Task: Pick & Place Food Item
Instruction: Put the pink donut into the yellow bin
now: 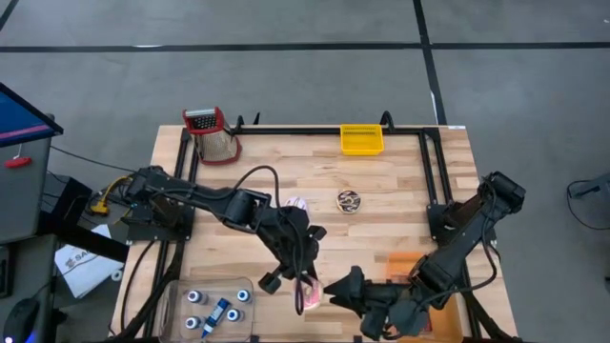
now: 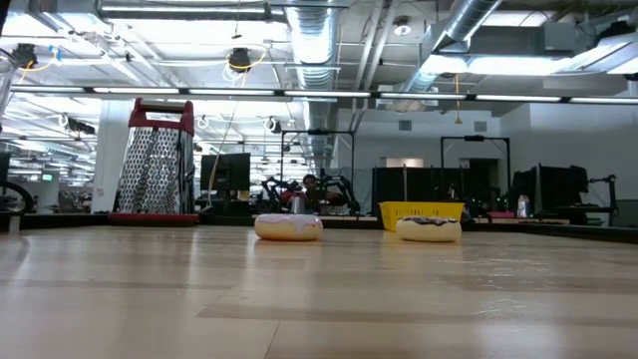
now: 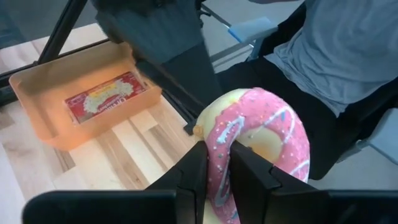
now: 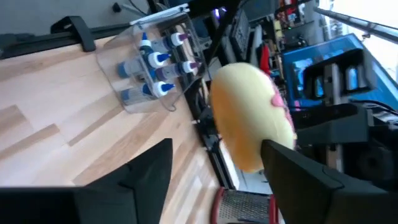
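**Pink-frosted donut held between two grippers**

Pink-frosted donut (image 3: 258,146) sits clamped on edge in the left gripper (image 1: 307,289), above the table's (image 1: 381,181) near edge. Right gripper (image 1: 335,289), fingers spread wide, faces it just beside.

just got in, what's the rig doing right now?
Mid hand-off, it looks like. The left end effector is shut on a pink frosted donut, holding it on edge near the table's front. The right end effector is open, its fingers spread just short of that donut without gripping it. Two more donuts sit mid-table, untouched. An orange tray lies beside the right arm.
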